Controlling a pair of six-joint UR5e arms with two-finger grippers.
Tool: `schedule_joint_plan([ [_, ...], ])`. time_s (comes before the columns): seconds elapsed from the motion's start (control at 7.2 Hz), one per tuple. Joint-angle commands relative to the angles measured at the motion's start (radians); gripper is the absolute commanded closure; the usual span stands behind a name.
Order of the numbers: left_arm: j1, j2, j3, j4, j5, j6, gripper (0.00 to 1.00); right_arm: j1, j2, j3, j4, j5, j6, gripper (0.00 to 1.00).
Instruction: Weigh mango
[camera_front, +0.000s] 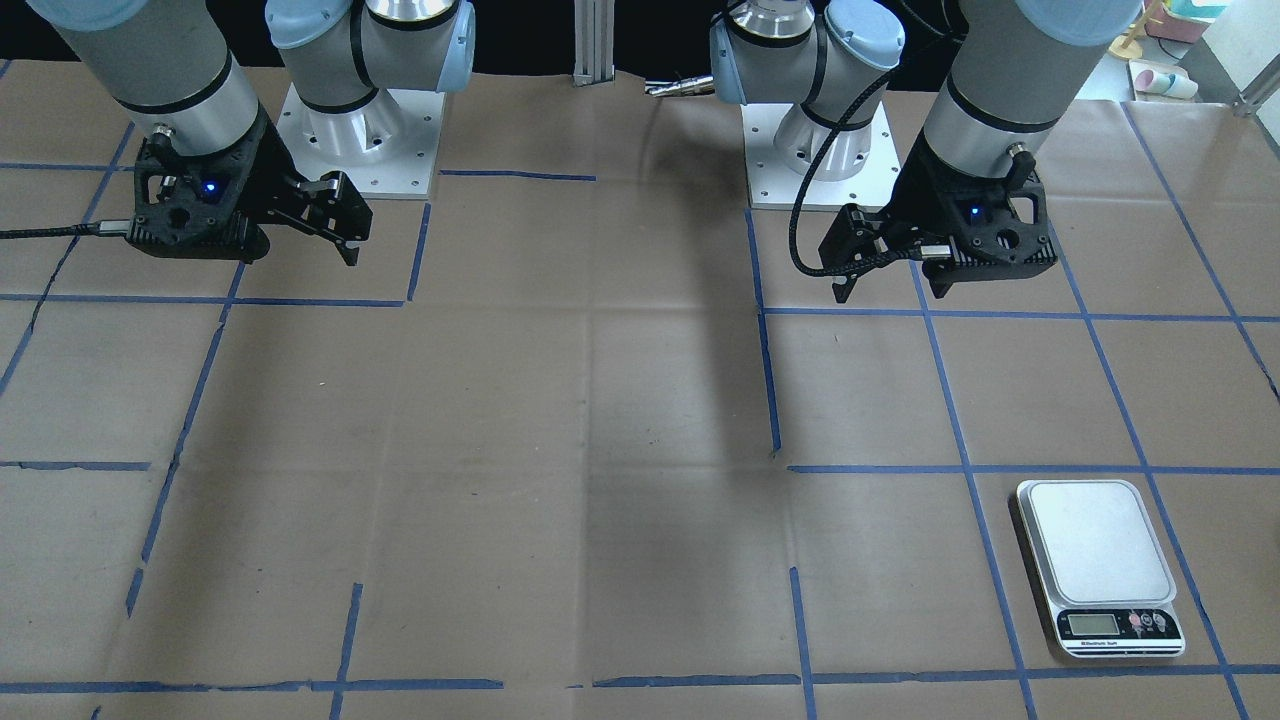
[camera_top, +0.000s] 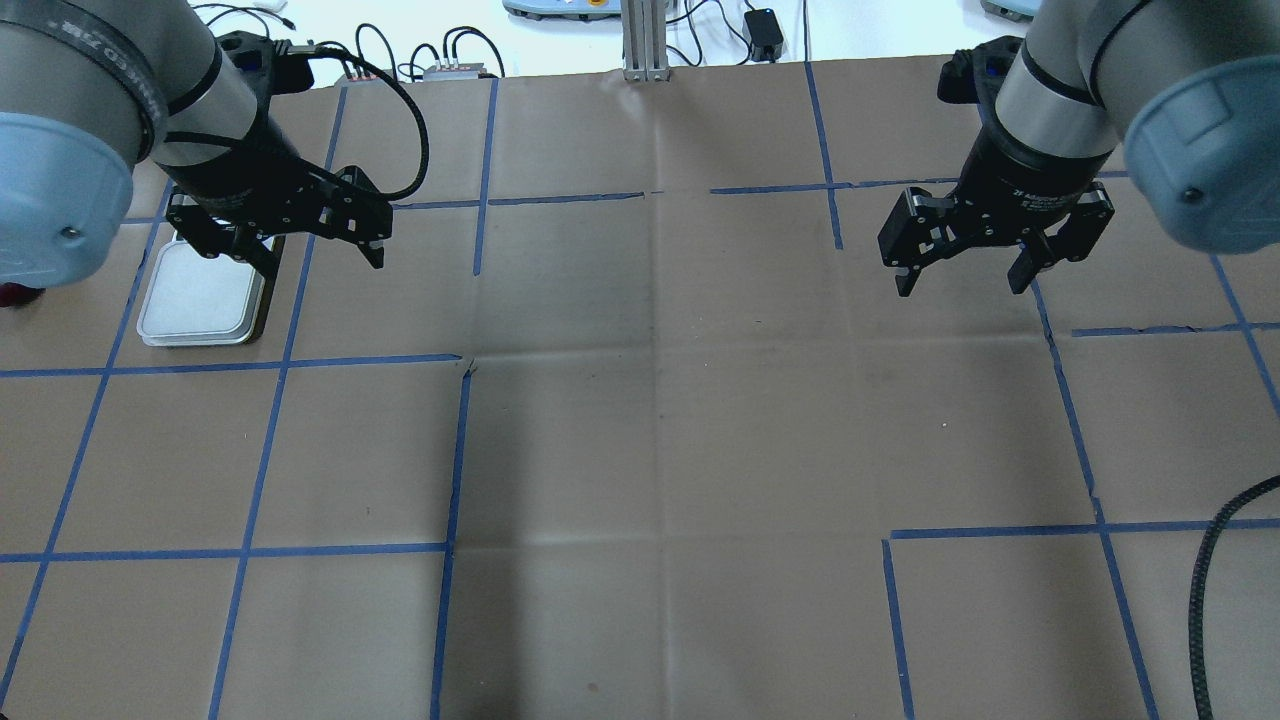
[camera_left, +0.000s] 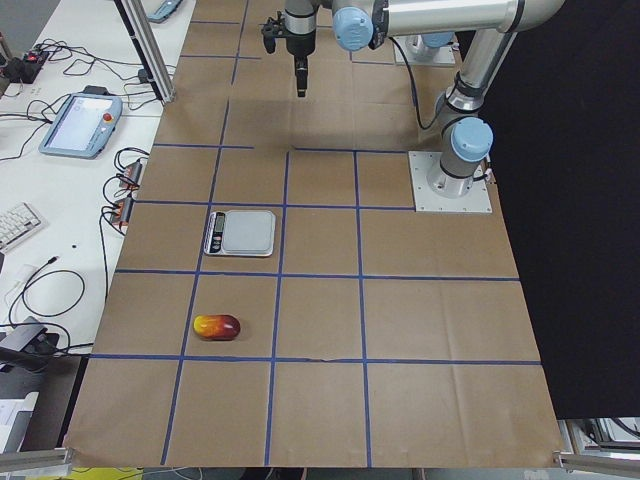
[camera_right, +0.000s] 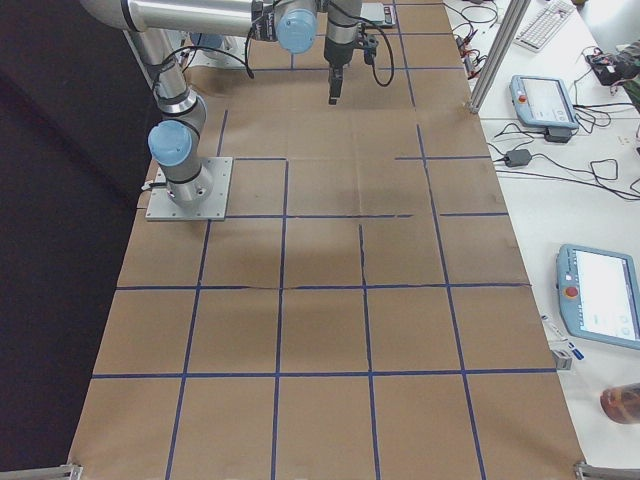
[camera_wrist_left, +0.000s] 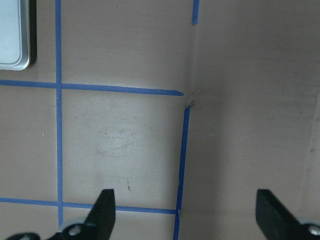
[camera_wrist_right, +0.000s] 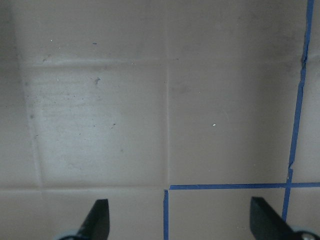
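Note:
The mango (camera_left: 217, 326), red at one end and yellow at the other, lies on the brown paper near the table's left end, one tape square beyond the scale. The silver scale (camera_left: 242, 231) stands empty; it also shows in the front view (camera_front: 1095, 545), the overhead view (camera_top: 200, 300) and, as a corner, in the left wrist view (camera_wrist_left: 12, 35). My left gripper (camera_top: 320, 258) hovers open and empty just right of the scale, also in the front view (camera_front: 888, 290) and the left wrist view (camera_wrist_left: 185, 215). My right gripper (camera_top: 960, 285) hovers open and empty at the far right, also in the right wrist view (camera_wrist_right: 177, 220).
Blue tape lines divide the brown paper. The two arm bases (camera_front: 360, 130) (camera_front: 815, 140) stand at the robot side. An aluminium post (camera_top: 645, 40) rises at the far edge. Teach pendants and cables (camera_left: 80, 122) lie on the white bench beyond.

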Motion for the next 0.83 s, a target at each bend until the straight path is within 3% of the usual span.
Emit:
schedule_joint_plan([
  [0.0,0.0,0.002,0.001,0.006,0.002,-0.085,0.0,0.0,0.0,0.0,0.0,0.0,0.0,0.0],
  [0.69,0.0,0.002,-0.001,0.003,0.007,-0.093,0.0,0.0,0.0,0.0,0.0,0.0,0.0,0.0],
])
